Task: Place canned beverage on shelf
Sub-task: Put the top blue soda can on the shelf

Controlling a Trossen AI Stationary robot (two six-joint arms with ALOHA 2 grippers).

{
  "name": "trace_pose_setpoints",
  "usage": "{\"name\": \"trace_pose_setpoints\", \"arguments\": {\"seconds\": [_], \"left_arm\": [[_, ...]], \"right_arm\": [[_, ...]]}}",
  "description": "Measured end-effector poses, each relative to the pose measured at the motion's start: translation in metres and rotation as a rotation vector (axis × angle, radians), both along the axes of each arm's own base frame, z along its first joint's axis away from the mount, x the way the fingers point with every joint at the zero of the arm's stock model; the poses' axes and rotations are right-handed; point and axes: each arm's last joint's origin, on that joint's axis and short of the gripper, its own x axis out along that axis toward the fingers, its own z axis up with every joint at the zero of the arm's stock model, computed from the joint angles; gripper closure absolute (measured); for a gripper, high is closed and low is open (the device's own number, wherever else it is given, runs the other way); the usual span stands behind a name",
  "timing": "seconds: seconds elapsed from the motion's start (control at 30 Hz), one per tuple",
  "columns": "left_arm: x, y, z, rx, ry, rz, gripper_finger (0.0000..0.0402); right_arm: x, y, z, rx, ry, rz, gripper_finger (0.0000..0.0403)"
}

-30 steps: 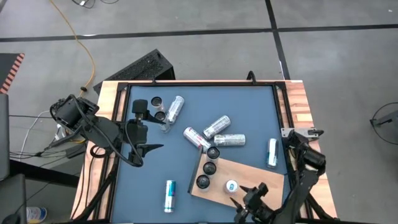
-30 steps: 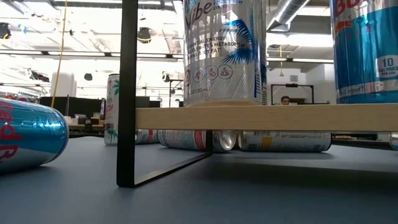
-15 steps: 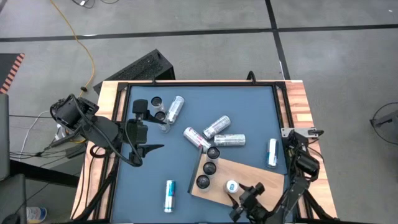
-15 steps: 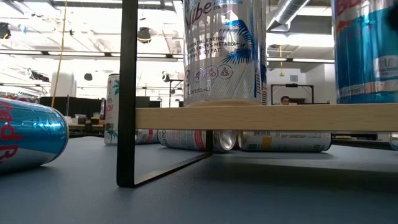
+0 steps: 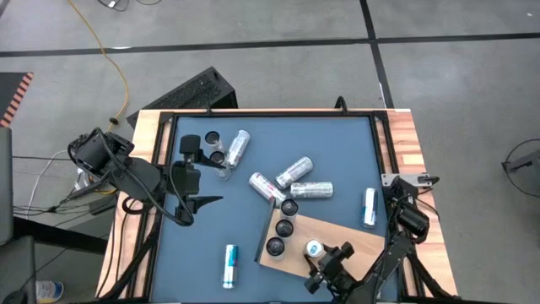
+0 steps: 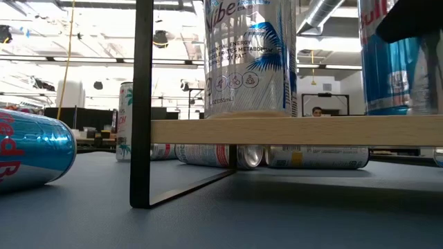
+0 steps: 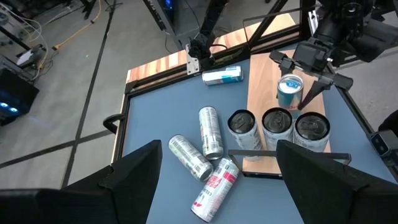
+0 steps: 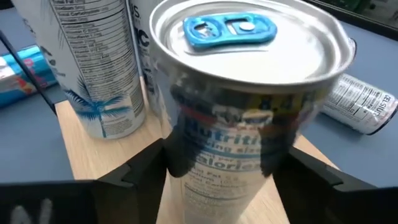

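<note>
Right gripper (image 5: 319, 268) fingers astride blue-tabbed can (image 8: 242, 93) on shelf (image 5: 354, 241), contact unclear; overhead hides this.

Blue-tabbed silver can (image 8: 242, 93), light-brown shelf (image 5: 354, 241)

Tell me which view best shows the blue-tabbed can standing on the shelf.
The right wrist view: the blue-tabbed can fills it, between that hand's fingers. The high view shows only its small top; the left wrist view shows it far off; the low view cuts it off.
</note>
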Motion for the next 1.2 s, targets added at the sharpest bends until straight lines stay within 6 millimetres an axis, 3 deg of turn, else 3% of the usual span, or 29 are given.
{"name": "trace_pose_setpoints", "arguments": {"seconds": [0.23,0.5,0.73,0.9,1.07,1.2], "left_arm": [[0.000,0.000,0.000,0.000,0.000,0.000,0.0099],[0.000,0.000,0.000,0.001,0.001,0.000,0.0099],[0.000,0.000,0.000,0.002,-0.003,-0.002,0.0099],[0.001,0.000,0.001,-0.001,-0.008,-0.002,0.0099],[0.001,0.000,0.001,-0.003,-0.011,-0.001,0.0099],[0.001,0.000,0.001,-0.003,-0.012,-0.001,0.0099]], "right_arm": [[0.000,0.002,0.000,-0.040,0.037,0.051,0.0243],[-0.026,0.024,0.004,-0.131,-0.022,0.206,0.0243],[-0.037,0.031,0.014,-0.203,-0.118,0.282,0.0243],[-0.038,0.026,0.036,-0.236,-0.099,0.322,0.0243],[-0.037,0.018,0.076,-0.255,-0.062,0.399,0.0243],[-0.025,0.020,0.107,-0.196,0.029,0.567,0.0243]]}}
